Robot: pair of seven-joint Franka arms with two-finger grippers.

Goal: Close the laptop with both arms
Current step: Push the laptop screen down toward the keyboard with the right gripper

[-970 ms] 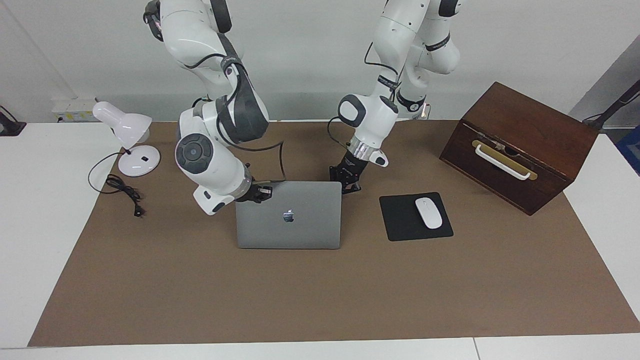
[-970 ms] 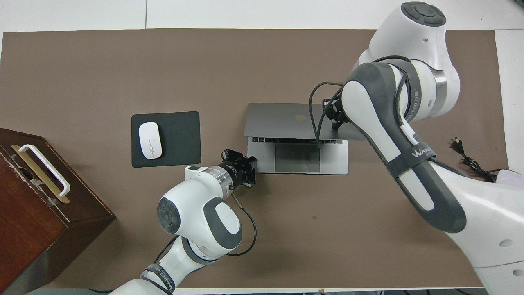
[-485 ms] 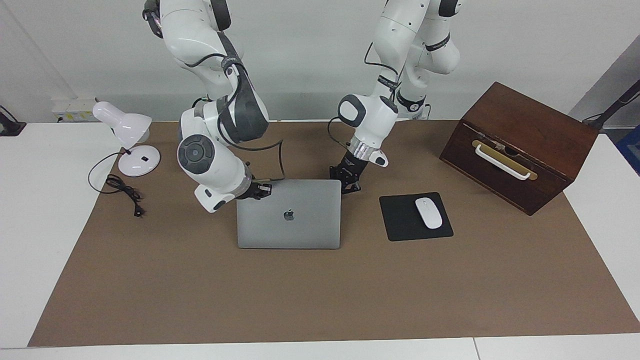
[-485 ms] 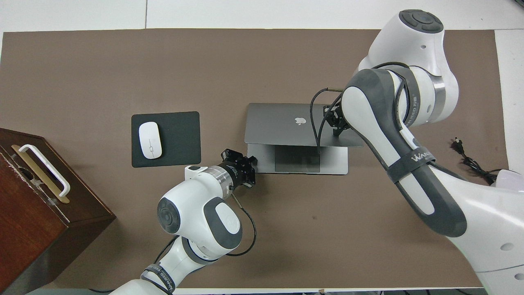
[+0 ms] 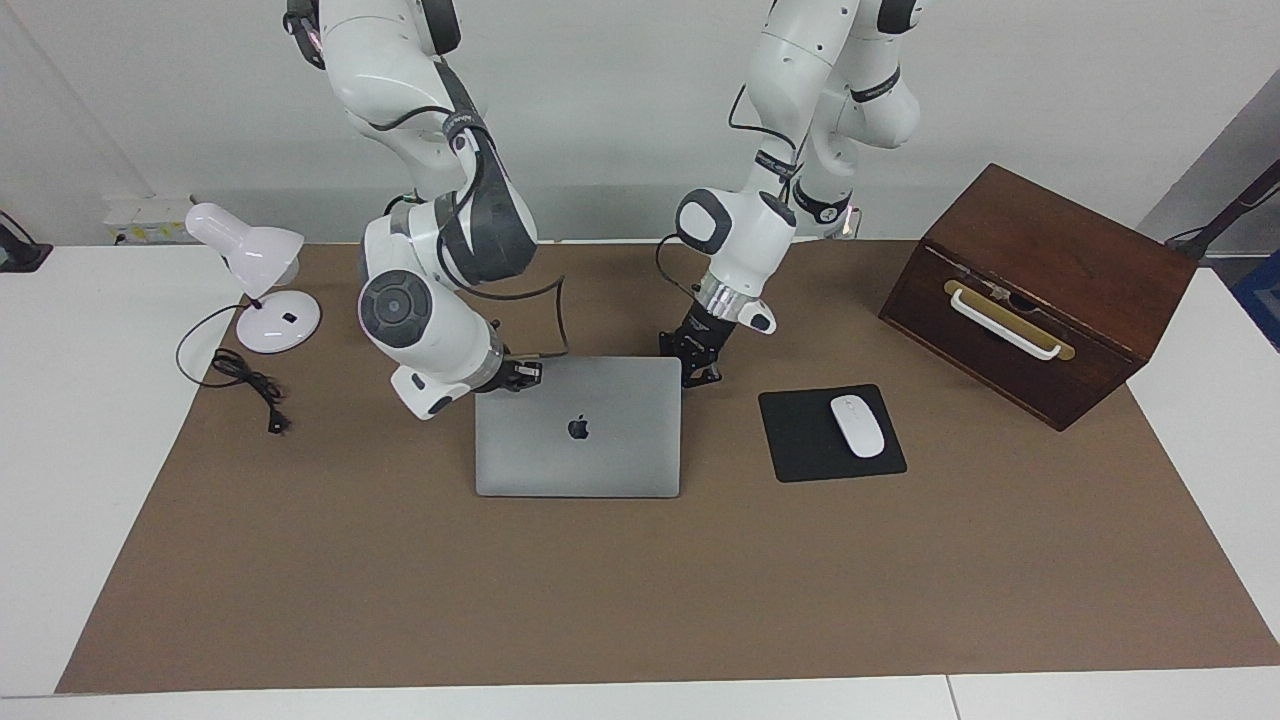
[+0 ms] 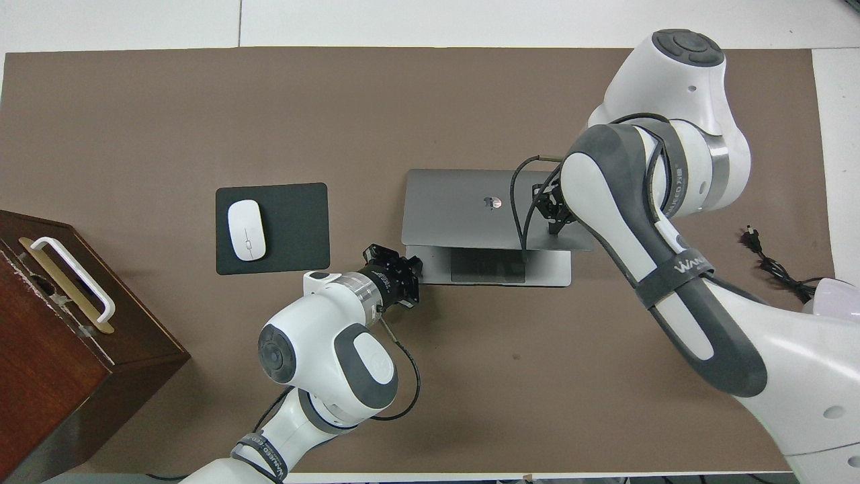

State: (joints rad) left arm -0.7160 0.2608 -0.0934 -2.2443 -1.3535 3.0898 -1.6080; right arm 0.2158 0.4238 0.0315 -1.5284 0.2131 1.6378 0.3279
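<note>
The silver-grey laptop (image 5: 578, 428) sits mid-table on the brown mat, its lid (image 6: 463, 208) tilted low over the base. Only a narrow strip of the base (image 6: 497, 269), with part of the trackpad, shows in the overhead view. My right gripper (image 5: 522, 374) (image 6: 555, 225) is shut and presses on the lid's upper corner toward the right arm's end. My left gripper (image 5: 700, 372) (image 6: 411, 274) is shut and rests at the base's near corner toward the left arm's end, touching it. The keyboard is hidden under the lid.
A black mouse pad (image 5: 800, 445) carrying a white mouse (image 5: 857, 426) lies beside the laptop toward the left arm's end. A brown wooden box (image 5: 1040, 290) with a white handle stands past it. A white desk lamp (image 5: 262, 280) and its black cord (image 5: 250, 385) are at the right arm's end.
The lid has swung lower over the base, covering the keyboard and a small part of the trackpad. My right gripper has moved down with it. The left arm has not moved.
</note>
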